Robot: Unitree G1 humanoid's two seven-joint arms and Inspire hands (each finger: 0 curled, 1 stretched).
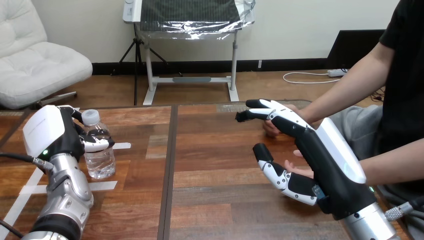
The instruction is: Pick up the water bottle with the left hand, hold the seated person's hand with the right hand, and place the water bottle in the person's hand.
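Two robot hands are standing at opposite ends of the tabletop (220,150), and the coming move is turning on the gap between them. The left robot hand (55,134) is gripping the water bottle (100,161) at the view's left. Its fingers (95,144) are curling across the clear body just under the white cap, with the palm lying against the bottle's left side. The water bottle is standing upright with its long axis vertical, and its base is appearing to rest on the wood beside strips of white tape (107,186).

The right robot hand (327,160) is lying at the view's right, open and gripping nothing. Its fingers (260,112) are stretching straight toward the view's left and its thumb is spreading out below them. The person's hand (300,170) is showing in part between those fingers and the thumb, behind the black palm. Whether the two are touching cannot be told, and no finger is curling round it.

The person's hand is lying well apart from the water bottle, to its right, across the dark seam in the tabletop. The left robot hand is plainly the nearer to the bottle. The carry is likely calling for a lift and a long rightward sweep with the bottle kept vertical, ending where the right robot hand is partly covering the person's hand.
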